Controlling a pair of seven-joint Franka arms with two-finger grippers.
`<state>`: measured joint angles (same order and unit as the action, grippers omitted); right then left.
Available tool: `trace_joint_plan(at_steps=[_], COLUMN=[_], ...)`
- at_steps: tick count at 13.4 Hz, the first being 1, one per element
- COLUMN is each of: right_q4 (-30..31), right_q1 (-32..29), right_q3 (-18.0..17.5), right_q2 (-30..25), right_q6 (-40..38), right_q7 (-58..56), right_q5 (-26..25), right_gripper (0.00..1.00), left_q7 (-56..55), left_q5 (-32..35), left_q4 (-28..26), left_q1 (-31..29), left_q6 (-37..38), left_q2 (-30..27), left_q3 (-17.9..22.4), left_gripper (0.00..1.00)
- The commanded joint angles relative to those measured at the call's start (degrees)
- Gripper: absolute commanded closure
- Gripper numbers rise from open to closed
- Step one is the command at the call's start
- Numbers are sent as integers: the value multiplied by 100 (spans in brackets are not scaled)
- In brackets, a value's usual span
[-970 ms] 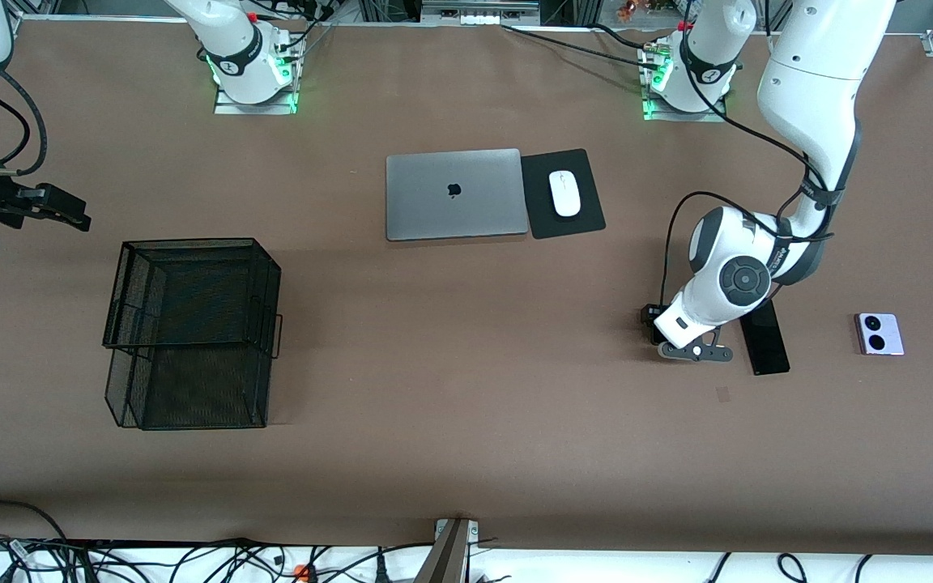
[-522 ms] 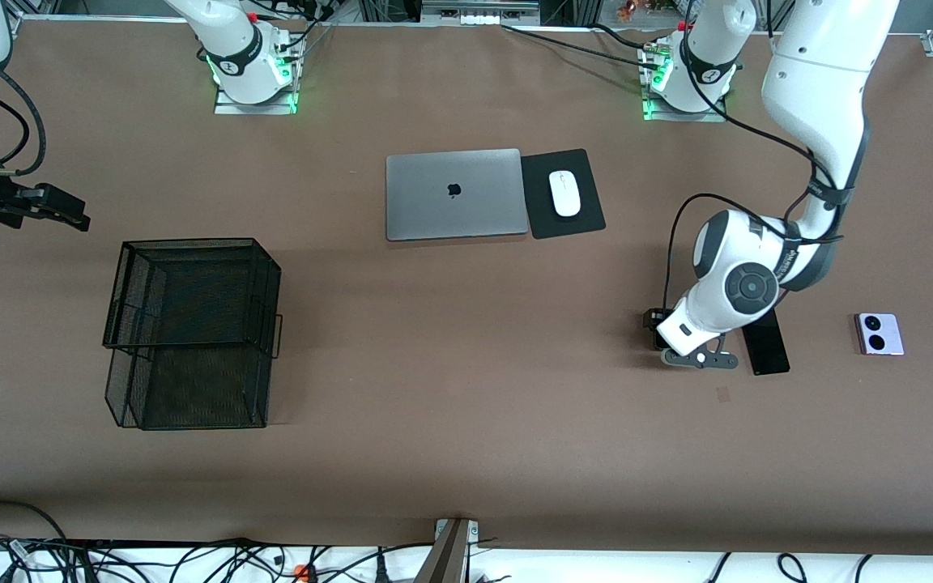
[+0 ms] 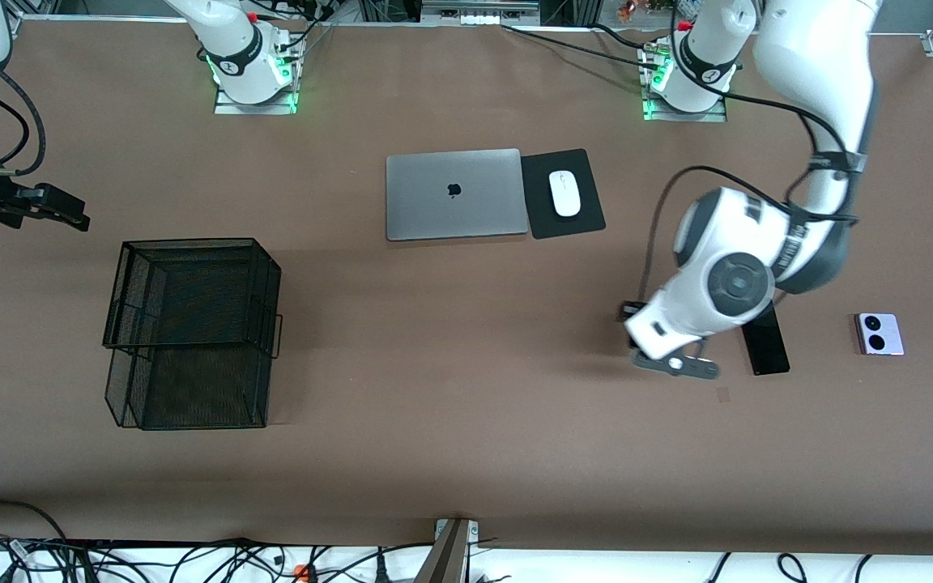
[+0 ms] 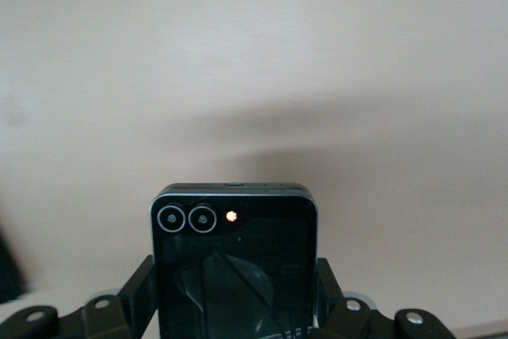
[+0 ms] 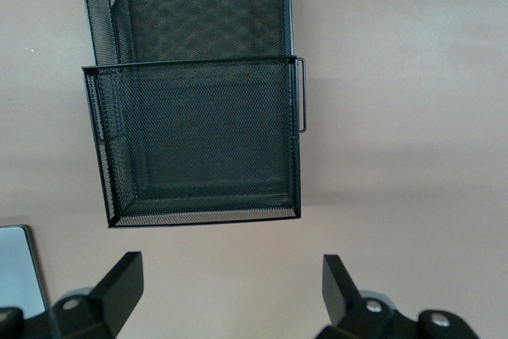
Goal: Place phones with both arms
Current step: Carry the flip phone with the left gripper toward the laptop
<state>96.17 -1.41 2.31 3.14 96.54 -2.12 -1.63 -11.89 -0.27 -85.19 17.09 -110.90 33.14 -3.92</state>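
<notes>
The left gripper (image 4: 235, 307) clamps the squarish black phone (image 4: 234, 263) by its two side edges, lifted over bare desk (image 3: 475, 389) just beside the long black slab (image 3: 764, 340); the lilac-white phone (image 3: 879, 334) lies toward the left arm's end. The right gripper (image 5: 230, 295) waits spread wide above the black mesh basket (image 5: 198, 101). The only marking readable is the apple logo on the closed laptop (image 3: 454, 194).
</notes>
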Motion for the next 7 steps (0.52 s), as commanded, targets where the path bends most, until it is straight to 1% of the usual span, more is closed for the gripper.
trace_joint_plan(at_steps=[1,3,4,6,7], right_q4=[-20,-20,-20,-20,-20], right_q1=[-17,-17,-17,-17,-17], right_q3=[-2,6,6,6,6], right_q2=[-42,-42,-42,-42,-42], right_q6=[-39,-39,-39,-30,-30], right_q7=[10,10,10,1,10], right_q5=[75,75,75,75,75], right_gripper=[0,0,0,0,0], left_q7=[-471,-805,-1059,-1316,-1421], left_q5=[-351,-351,-334,-360,-360], left_q4=[703,1064,1231,1294,1286], left_q1=[539,1083,1260,1393,1612], left_q6=[112,34,-98,-483,-773], left_q2=[516,902,1078,1299,1413], left_q3=[67,76,84,67,76], left_gripper=[70,70,70,70,70])
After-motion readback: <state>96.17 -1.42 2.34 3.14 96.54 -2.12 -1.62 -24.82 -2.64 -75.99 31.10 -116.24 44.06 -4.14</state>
